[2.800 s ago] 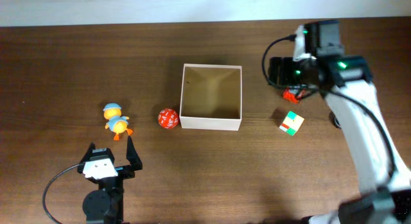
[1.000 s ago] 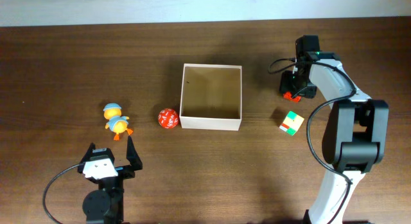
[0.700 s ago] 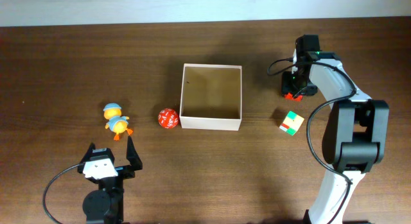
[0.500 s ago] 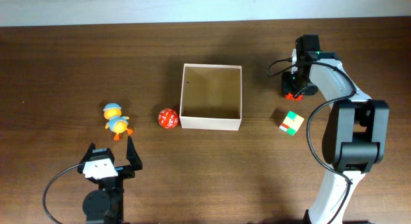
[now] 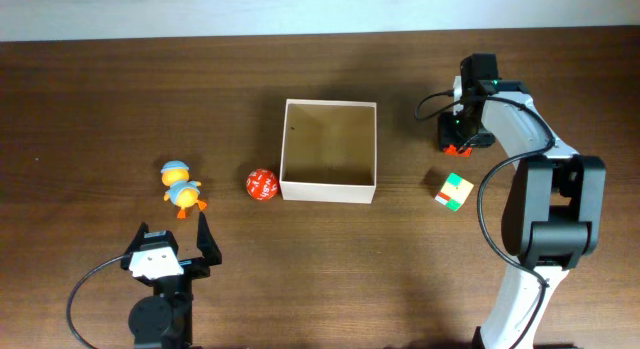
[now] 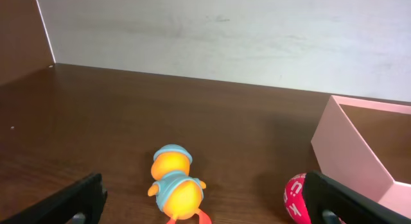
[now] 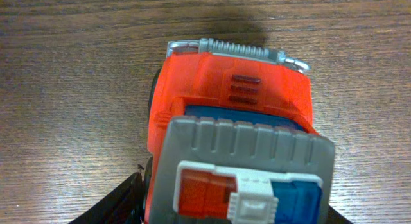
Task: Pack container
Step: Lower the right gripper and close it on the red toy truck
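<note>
Brown wood bench [image 5: 90, 99] fills the overhead view, with a pale wall along its far edge. The right arm [image 5: 545, 219], white and black, reaches from the near right up to the far right and bends back toward centre. The container [image 5: 329, 192] sits mid-bench: square, white walls, open top, tan floor showing. Everything else lies outside it. The left arm is parked at the near left, well apart from the container. The left tool [image 5: 172, 233] is released, its fingers [image 6: 80, 199] spread wide at both bottom corners of the left wrist view and touching nothing. A duck toy [image 5: 181, 189], orange and yellow with a blue cap, lies on the bench left of the container, just ahead of the left tool and between its fingers in the wrist view. The right tool [image 5: 462, 131] is down over a red toy truck [image 7: 234, 115], right of the container's far right corner. The truck fills the right wrist view: grey grille, blue panels, wheels on the bench. One dark finger shows beside its lower left. Cannot tell if the tool is pinching it or just around it. A red ball [image 5: 261, 184] sits just beside the container's left wall, near the front corner; cannot tell if it touches. A small multicoloured cube [image 5: 454, 190] lies near the truck, on its near side, right of the container and apart from it.
</note>
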